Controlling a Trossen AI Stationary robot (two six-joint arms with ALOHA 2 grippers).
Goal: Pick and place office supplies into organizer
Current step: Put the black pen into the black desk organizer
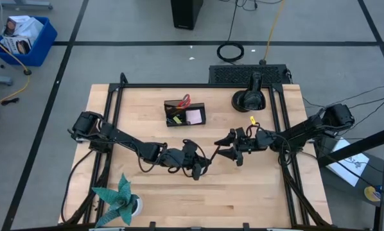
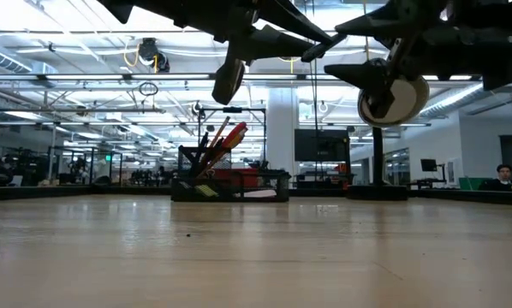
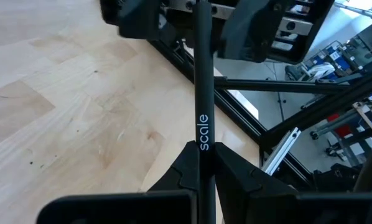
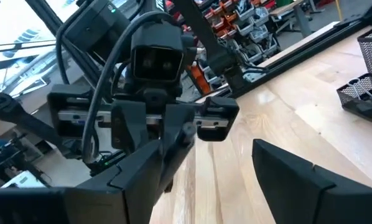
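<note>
Between the two grippers, over the middle of the table, a black pen printed "scale" is passed. Left gripper pinches its near end; right gripper, just beyond the far end, stands wide apart. Organizer, behind both grippers, holds red scissors, a pink pad and pencils.

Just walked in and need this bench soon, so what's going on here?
The left gripper holds a black pen above the table. The right gripper faces it, its fingers open on either side of the pen's far end, so this looks like a handover. The organizer at the back already holds scissors and a pink pad.
</note>
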